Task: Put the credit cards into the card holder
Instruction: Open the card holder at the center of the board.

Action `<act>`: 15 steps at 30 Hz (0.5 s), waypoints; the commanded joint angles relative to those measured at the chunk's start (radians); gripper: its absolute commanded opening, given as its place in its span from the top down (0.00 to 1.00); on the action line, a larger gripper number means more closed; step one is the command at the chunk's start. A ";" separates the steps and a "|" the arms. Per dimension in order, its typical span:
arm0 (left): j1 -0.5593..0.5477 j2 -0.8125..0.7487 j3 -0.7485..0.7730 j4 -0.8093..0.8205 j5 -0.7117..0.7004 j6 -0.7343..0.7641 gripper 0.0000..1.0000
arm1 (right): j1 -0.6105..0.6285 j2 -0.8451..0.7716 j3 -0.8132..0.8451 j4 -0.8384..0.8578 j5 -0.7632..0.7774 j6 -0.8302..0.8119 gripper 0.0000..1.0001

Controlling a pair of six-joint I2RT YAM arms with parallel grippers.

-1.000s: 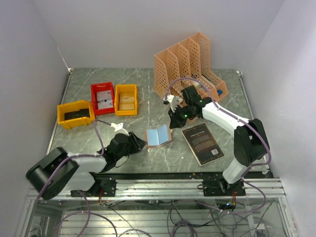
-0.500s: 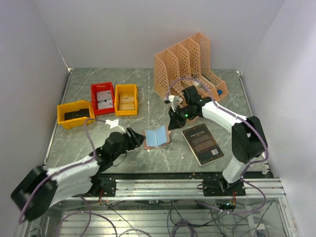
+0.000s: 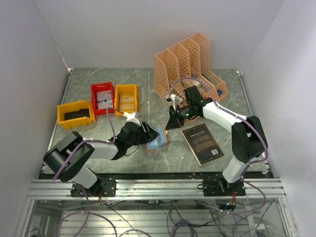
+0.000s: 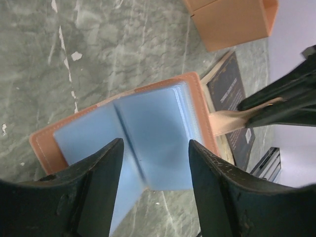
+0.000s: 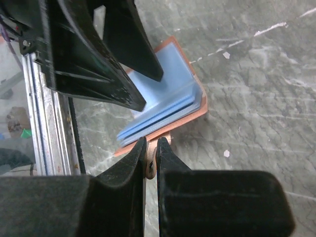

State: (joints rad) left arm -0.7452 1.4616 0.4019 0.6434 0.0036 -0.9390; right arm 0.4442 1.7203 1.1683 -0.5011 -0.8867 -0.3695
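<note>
The salmon-pink card holder (image 3: 157, 138) is held open above the table, its pale blue inner leaves up. My left gripper (image 3: 148, 133) is open, its jaws straddling the near edge of the blue leaves (image 4: 148, 118) without closing on them. My right gripper (image 3: 170, 126) is shut on the holder's small salmon tab (image 5: 150, 148) at its far edge; the tab also shows in the left wrist view (image 4: 229, 121). The credit cards lie apart at the left: pale grey ones in the red bin (image 3: 102, 98), a tan one in the yellow bin (image 3: 126, 98).
A black book (image 3: 200, 143) lies just right of the holder. The peach lattice file organizer (image 3: 187, 64) stands behind the right arm. Another yellow bin (image 3: 75, 113) sits at the far left. Table walls close in on both sides.
My left arm has shifted a little right from beside the holder, and its open jaws now straddle the blue leaves. The right gripper has shifted slightly toward the holder's tab.
</note>
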 commanded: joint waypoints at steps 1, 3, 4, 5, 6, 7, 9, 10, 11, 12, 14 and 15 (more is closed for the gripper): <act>-0.006 0.067 -0.005 0.118 0.035 0.009 0.32 | -0.011 -0.006 -0.022 0.060 -0.088 0.033 1.00; -0.006 0.079 -0.017 0.153 0.040 0.009 0.29 | -0.013 -0.003 -0.027 0.068 -0.106 0.037 1.00; -0.006 0.083 -0.022 0.165 0.042 0.009 0.28 | -0.013 0.001 -0.027 0.067 -0.117 0.037 1.00; -0.006 0.083 -0.026 0.177 0.044 0.008 0.27 | -0.013 0.010 -0.025 0.066 -0.127 0.036 1.00; -0.006 0.080 -0.031 0.188 0.044 0.007 0.26 | -0.013 0.020 -0.020 0.057 -0.135 0.031 1.00; -0.005 0.073 -0.040 0.199 0.042 0.004 0.25 | -0.012 0.027 -0.016 0.053 -0.141 0.029 1.00; -0.006 0.055 -0.062 0.221 0.036 0.001 0.24 | -0.012 0.034 -0.014 0.050 -0.153 0.025 1.00; -0.005 0.043 -0.075 0.230 0.031 -0.003 0.24 | -0.013 0.033 -0.016 0.052 -0.160 0.026 1.00; -0.006 0.028 -0.090 0.241 0.025 -0.006 0.24 | -0.013 0.031 -0.020 0.057 -0.165 0.029 1.00; -0.006 0.017 -0.105 0.250 0.018 -0.010 0.23 | -0.013 0.028 -0.022 0.063 -0.168 0.032 1.00; -0.006 -0.002 -0.123 0.251 0.009 -0.015 0.23 | -0.013 0.024 -0.026 0.070 -0.167 0.035 1.00; -0.006 -0.007 -0.124 0.242 0.007 -0.013 0.23 | -0.013 0.025 -0.026 0.069 -0.166 0.035 1.00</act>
State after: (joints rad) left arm -0.7456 1.4906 0.3008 0.8131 0.0284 -0.9508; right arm 0.4347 1.7447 1.1496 -0.4526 -1.0119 -0.3450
